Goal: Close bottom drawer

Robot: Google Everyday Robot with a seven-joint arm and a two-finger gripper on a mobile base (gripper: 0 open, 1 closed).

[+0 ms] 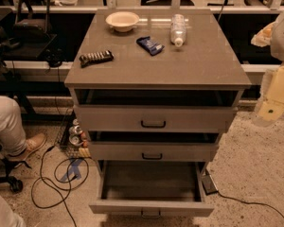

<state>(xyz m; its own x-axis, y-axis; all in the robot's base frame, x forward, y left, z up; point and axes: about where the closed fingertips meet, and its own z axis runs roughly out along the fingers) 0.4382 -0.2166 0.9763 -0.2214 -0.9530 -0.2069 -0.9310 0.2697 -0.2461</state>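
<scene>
The bottom drawer [151, 208] is the lowest of three in the grey-brown cabinet [156, 65]. It is pulled far out toward me and its inside looks empty. Its thin front panel has a small black handle [150, 213] at the centre. My gripper [270, 111] is at the right edge of the view on the cream arm, to the right of the cabinet and higher than its top. It is well above the bottom drawer and apart from it.
The middle drawer [152, 151] and top drawer [154, 118] stand slightly out. On top lie a bowl [122, 20], a bottle [178, 29], a blue packet [150, 45] and a dark bar [95, 57]. A seated person's leg [9, 124], cables [57, 174] and cans [76, 134] are left. A black box [209, 183] is on the floor at right.
</scene>
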